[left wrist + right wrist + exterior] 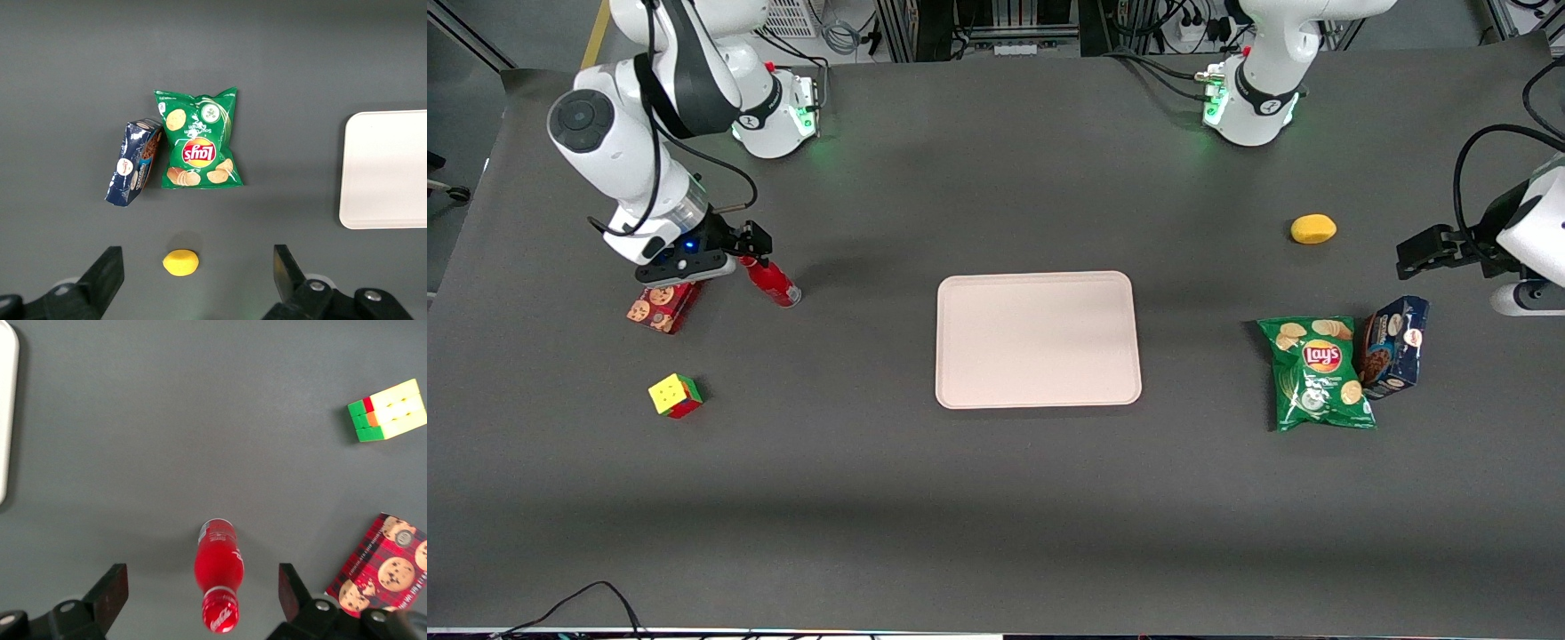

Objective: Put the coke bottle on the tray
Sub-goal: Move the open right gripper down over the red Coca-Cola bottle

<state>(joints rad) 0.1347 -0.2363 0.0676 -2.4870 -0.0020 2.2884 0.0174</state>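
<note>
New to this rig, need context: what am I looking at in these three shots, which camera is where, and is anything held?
Two white robot arms share a dark table. The front view faces them; the other two views come from cameras on each arm's wrist.

The working arm's gripper hangs open over the coke bottle, one finger on each side of it, not touching. Nothing is held yet. The bottle lies on its side beside a red cookie box, with a colour cube nearer the front camera.

The tray lies bare mid-table. Toward the parked arm's end lie a green chips bag, a blue box and a yellow lemon-like object.
</note>
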